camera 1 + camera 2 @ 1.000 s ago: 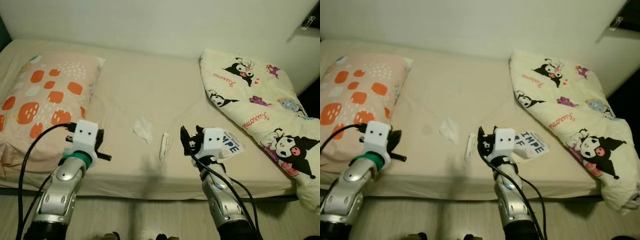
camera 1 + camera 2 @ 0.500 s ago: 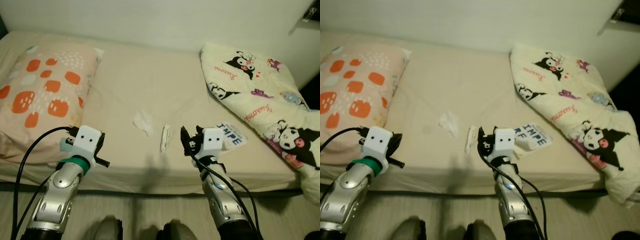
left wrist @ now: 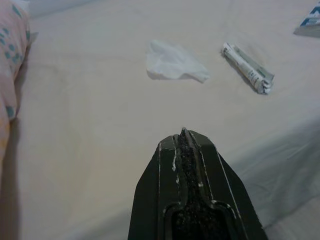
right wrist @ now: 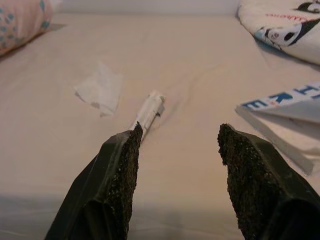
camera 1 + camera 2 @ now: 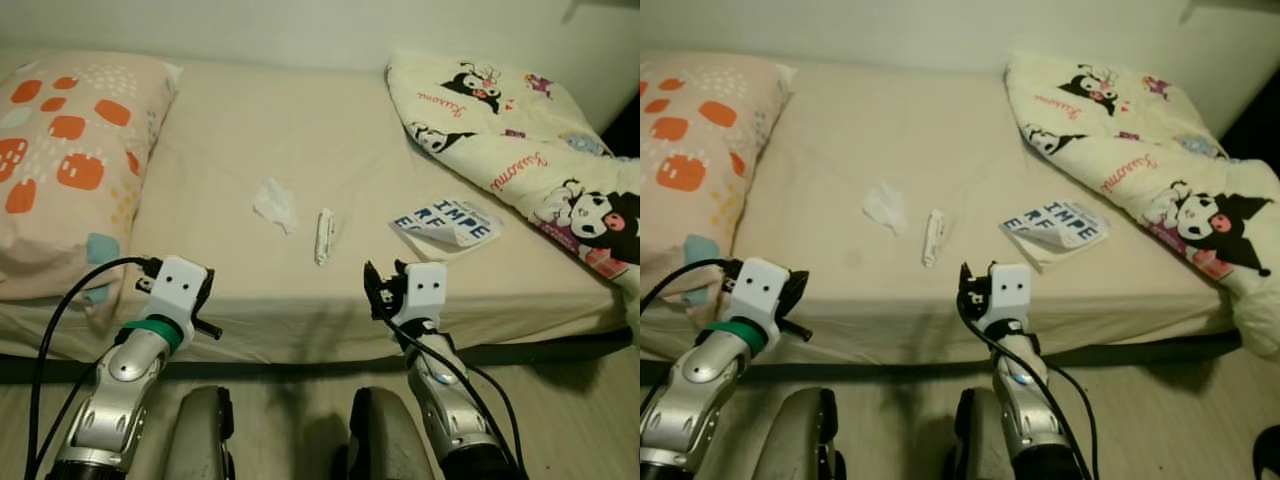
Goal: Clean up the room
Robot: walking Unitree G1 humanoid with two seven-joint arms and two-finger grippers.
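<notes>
On the bed [image 5: 250, 140], a rolled wrapper [image 5: 324, 235] lies lengthwise toward the wall (right hand [image 4: 177, 165] spread, left hand [image 3: 184, 150] clenched).

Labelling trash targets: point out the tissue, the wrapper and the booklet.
tissue [image 5: 273, 203], left eye view, crumpled middle
wrapper [image 5: 324, 236], left eye view, mid-length
booklet [image 5: 450, 222], left eye view, printed cover

The pillow [image 5: 70, 160] runs off the picture's left edge, and the cartoon-print blanket [image 5: 530, 130] off its right. The booklet [image 5: 448, 224] shows only part of its lettering, its cover curling over the rest. The print on the rolled wrapper [image 3: 248, 67] is too small to read. The crumpled tissue [image 4: 100, 89] is blurred.
</notes>
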